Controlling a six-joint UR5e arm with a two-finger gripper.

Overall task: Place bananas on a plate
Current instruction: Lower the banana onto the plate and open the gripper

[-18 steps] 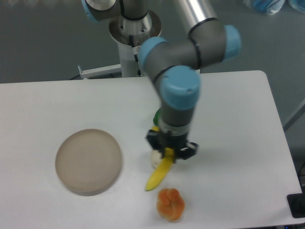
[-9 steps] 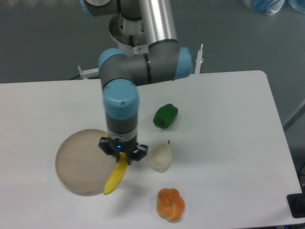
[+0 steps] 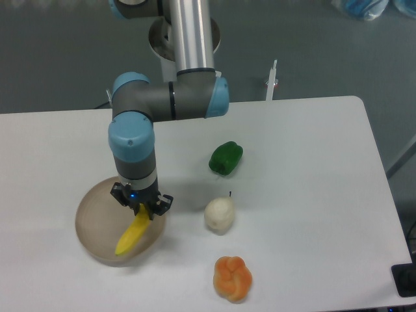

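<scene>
Leftward the arm is carrying its load, so the end effector [image 3: 142,207] that was hanging at the plate's [image 3: 91,209] right rim is now over the dish, pinching the bananas [image 3: 132,233] by the upper end. The fruit is hanging over the plate's near right part, long axis slanting from far-right down to near-left, free tip pointing near-left. Lowering further before letting go is looking wise, so it isn't rolling over the rim toward the tabletop [image 3: 312,208].
</scene>
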